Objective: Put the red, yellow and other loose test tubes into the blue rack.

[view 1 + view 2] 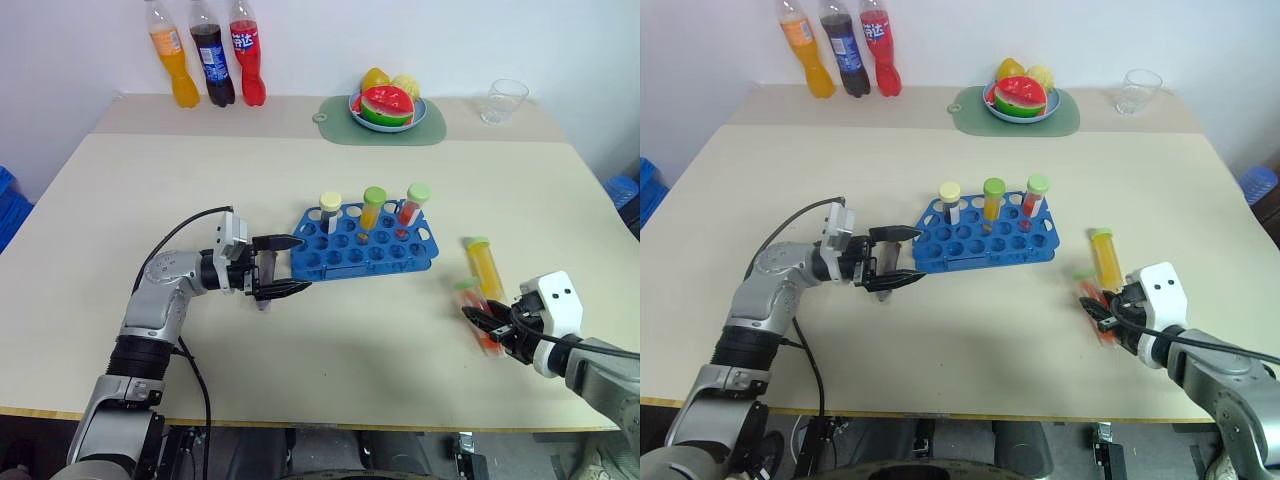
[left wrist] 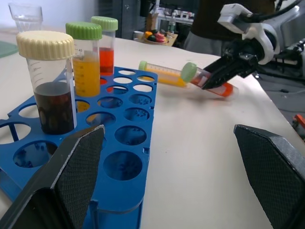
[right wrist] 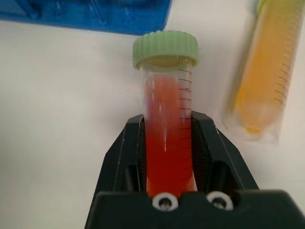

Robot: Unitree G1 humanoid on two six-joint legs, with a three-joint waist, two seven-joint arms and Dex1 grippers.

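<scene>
Right pincer (image 3: 167, 143) is clamped on the red tube (image 3: 166, 124), green cap poking out past the fingertips. In the left eye view that's lower right of frame, tube lying low at the desk (image 1: 150, 190). The yellow tube (image 1: 485, 266) lies loose just beside it, a bit further up. So the step in hand looks like pickup of the red one, grip made, lift not done yet imo.

Left pincer (image 1: 283, 266) has its fingers wide apart, nothing in it, parked right at the left end of the blue rack (image 1: 345, 250), mid frame. Prob there to steady the rack, can't tell if it's touching tho.

Rack already holds 3 tubes upright in the back row: cream cap w/ dark liquid (image 1: 329, 212), green cap w/ orange-yellow (image 1: 372, 208), green cap w/ red (image 1: 413, 205). Plenty of free holes.

Next move needs: lift the tube, tip it upright w/ cap up, carry it left to a free hole and line it up before dropping in.

Desk is plain beige. At the top of frame: 3 soda bottles (image 1: 208, 52) upper left, a fruit plate (image 1: 388, 105) on a green mat, a clear cup (image 1: 504, 101) upper right. White wall behind.
</scene>
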